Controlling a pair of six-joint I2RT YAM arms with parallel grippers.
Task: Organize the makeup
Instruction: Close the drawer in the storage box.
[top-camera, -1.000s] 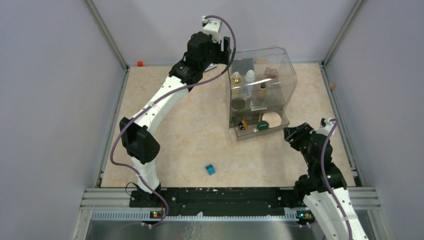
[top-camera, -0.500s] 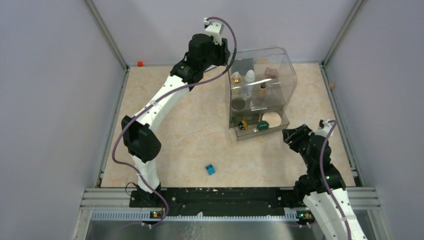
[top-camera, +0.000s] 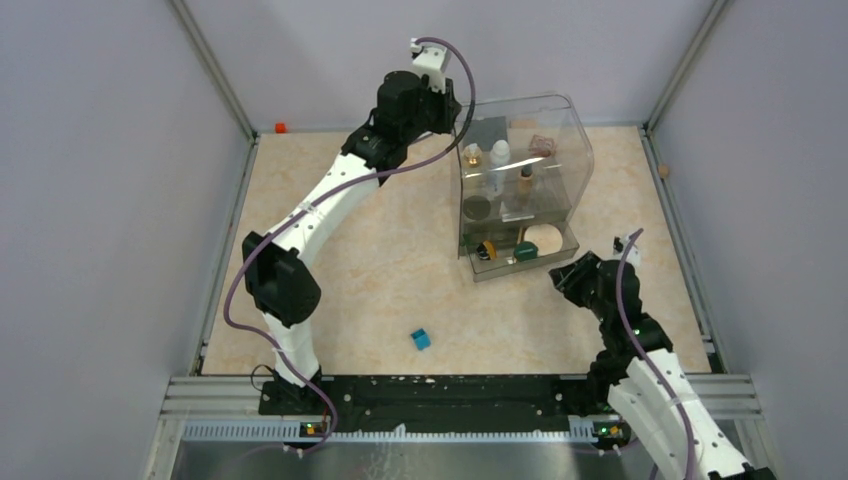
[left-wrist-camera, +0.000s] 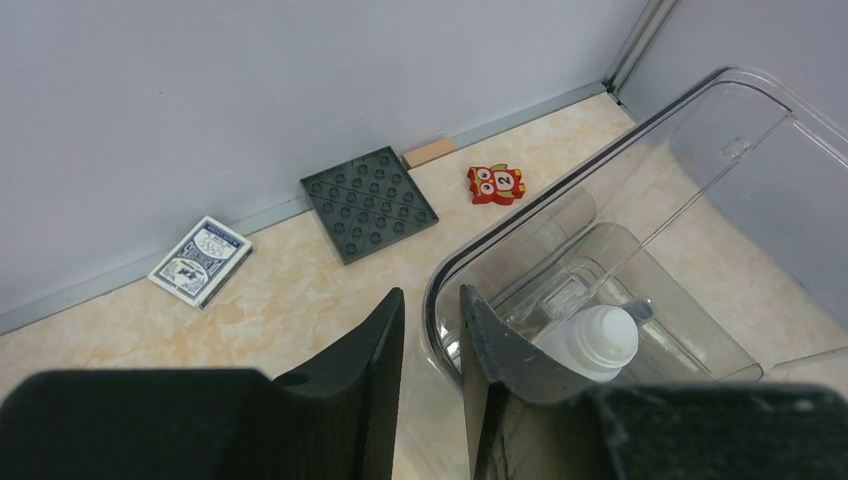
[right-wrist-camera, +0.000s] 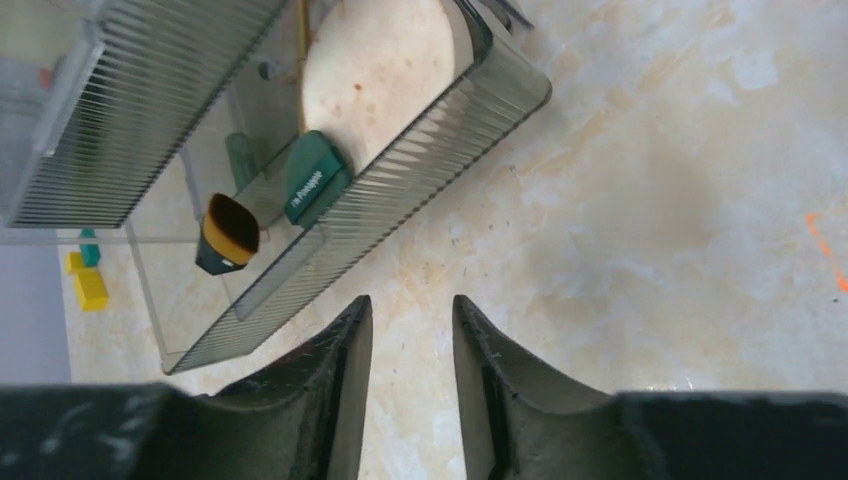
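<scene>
The makeup sits in a clear organizer (top-camera: 575, 150) at the back right: a gold-capped bottle (top-camera: 471, 155), a white bottle (top-camera: 499, 152), a tan tube (top-camera: 525, 180), a black compact (top-camera: 477, 207) and a beige disc (top-camera: 543, 238). My left gripper (top-camera: 452, 112) hovers at the organizer's back left corner. In the left wrist view its jaws (left-wrist-camera: 432, 292) stand narrowly open astride the clear rim (left-wrist-camera: 520, 215), with the white bottle (left-wrist-camera: 598, 338) just inside. My right gripper (top-camera: 558, 280) is open and empty over the table before the organizer; the right wrist view shows the beige disc (right-wrist-camera: 385, 65).
A blue cube (top-camera: 421, 339) lies on the table near the front. Behind the organizer lie a card box (left-wrist-camera: 200, 261), a dark studded plate (left-wrist-camera: 369, 203), a red owl toy (left-wrist-camera: 495, 184) and a wooden block (left-wrist-camera: 430, 153). A green item (right-wrist-camera: 315, 178) and a brush (right-wrist-camera: 228, 235) sit in the front tray.
The left jaws have narrowed a lot around the organizer's rim. The right arm has moved left toward the organizer's front, and its jaws have narrowed slightly.
</scene>
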